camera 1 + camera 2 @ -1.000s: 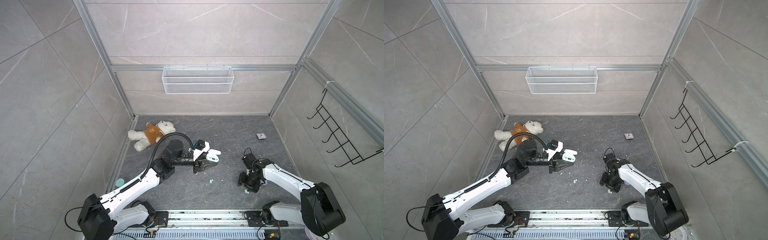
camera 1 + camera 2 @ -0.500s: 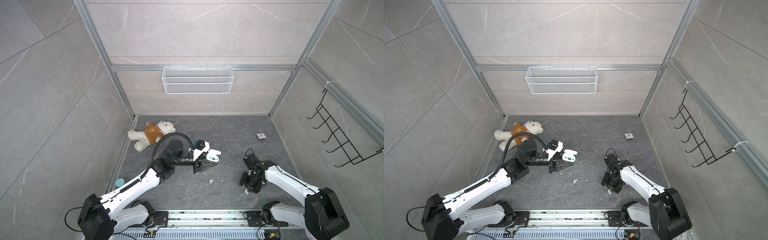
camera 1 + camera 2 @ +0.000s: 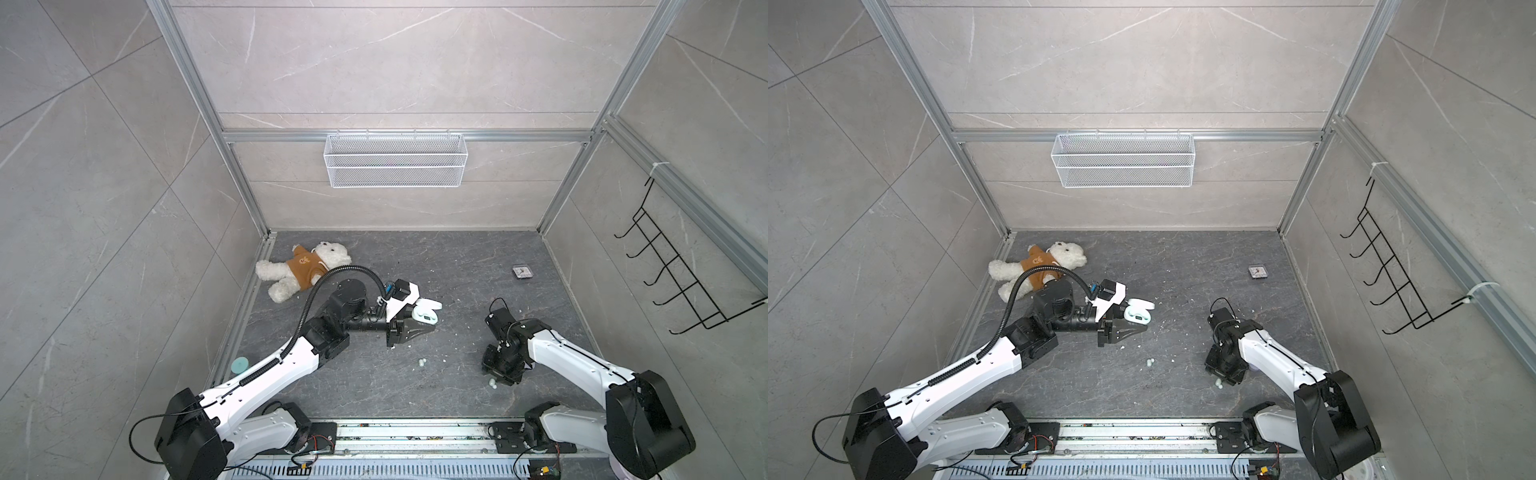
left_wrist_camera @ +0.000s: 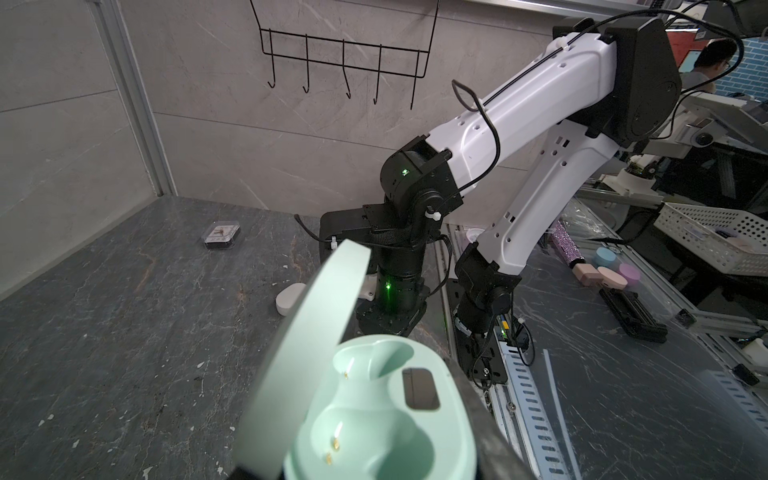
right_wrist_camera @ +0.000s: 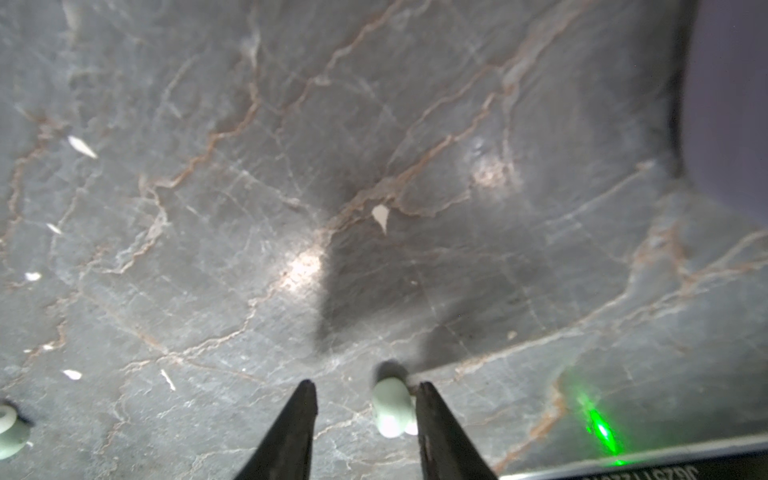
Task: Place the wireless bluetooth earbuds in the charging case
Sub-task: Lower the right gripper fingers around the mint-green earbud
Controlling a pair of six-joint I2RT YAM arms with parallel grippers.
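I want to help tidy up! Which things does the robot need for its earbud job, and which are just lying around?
For the job:
- open mint charging case, held by the left gripper
- mint earbud between the fingers of the open right gripper
- loose earbud

Just lying about:
- teddy bear
- small clear box
- wire basket
- hook rack
- white crumbs

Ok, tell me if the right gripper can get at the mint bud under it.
Probably yes. In the right wrist view the bud lies on the floor between the right gripper's open fingers, right beside one of them, with nothing between it and the other.
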